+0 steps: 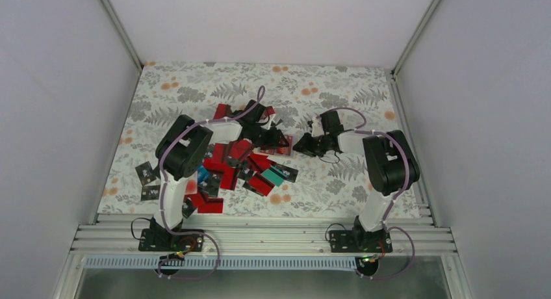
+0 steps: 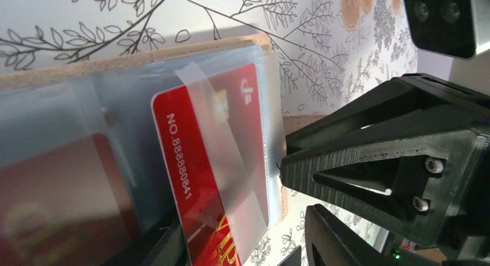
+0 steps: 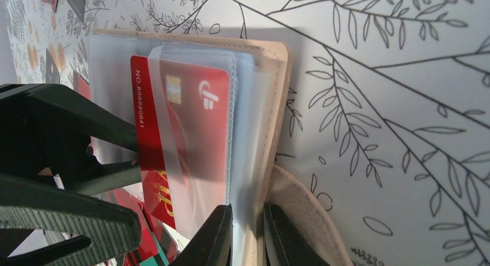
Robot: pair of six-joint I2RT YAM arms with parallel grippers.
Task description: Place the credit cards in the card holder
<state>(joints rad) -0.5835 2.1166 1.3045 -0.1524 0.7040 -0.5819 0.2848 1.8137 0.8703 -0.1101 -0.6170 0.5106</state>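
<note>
The tan card holder (image 3: 278, 98) lies open on the flowered cloth, its clear sleeves up; it also shows in the left wrist view (image 2: 144, 58). A red credit card (image 3: 190, 127) marked NO.88880841 sits about halfway inside a sleeve, its left long edge sticking out (image 2: 196, 162). My left gripper (image 2: 231, 255) is open at that card's free edge; its fingers (image 3: 63, 121) show at the card's left edge. My right gripper (image 3: 248, 234) is shut on the holder's sleeves and cover at the near edge. In the top view both grippers, left (image 1: 281, 140) and right (image 1: 304, 145), meet at mid-table and hide part of the holder.
A heap of loose red, black and teal cards (image 1: 234, 169) lies under and beside the left arm. Two black cards (image 1: 147, 182) lie apart at the left. White walls and aluminium rails (image 1: 260, 237) bound the flowered cloth (image 1: 338, 84).
</note>
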